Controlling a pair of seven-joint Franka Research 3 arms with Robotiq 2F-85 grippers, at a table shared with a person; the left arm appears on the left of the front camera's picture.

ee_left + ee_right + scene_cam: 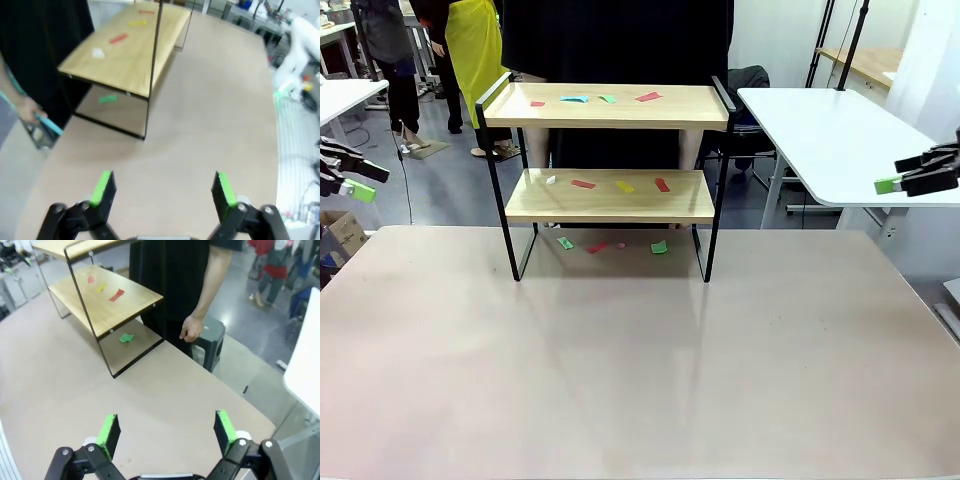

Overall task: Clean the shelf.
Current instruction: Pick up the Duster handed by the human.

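At the far left of the front view the left gripper [365, 178] is hovering beyond the edge of the counter [640, 380], its jaws standing wide apart and gripping nothing; its wrist view is looking down between the green pads [103, 186] at bare counter, with a person's hand [25, 107] hanging beside the counter's edge and a teal object [50, 125] at its fingers, too blurred to tell what it is. In the middle, toward the far side of the counter, the shelf [610, 120] is standing upright on its black frame, and small paper scraps are lying on it: on the top board a red scrap [537, 103], a blue one [574, 99], a green one [608, 99] and another red [648, 97]; on the lower board a white one [550, 180], a red [583, 184], a yellow [625, 186] and a red [662, 185]. More scraps are lying on the counter under the shelf, among them two green ones [565, 243] [659, 247]. A person in black [620, 40] is standing just behind the shelf. At the far right the right gripper [895, 173] is hanging well clear of the shelf — its jaws are also spread fully and holding nothing
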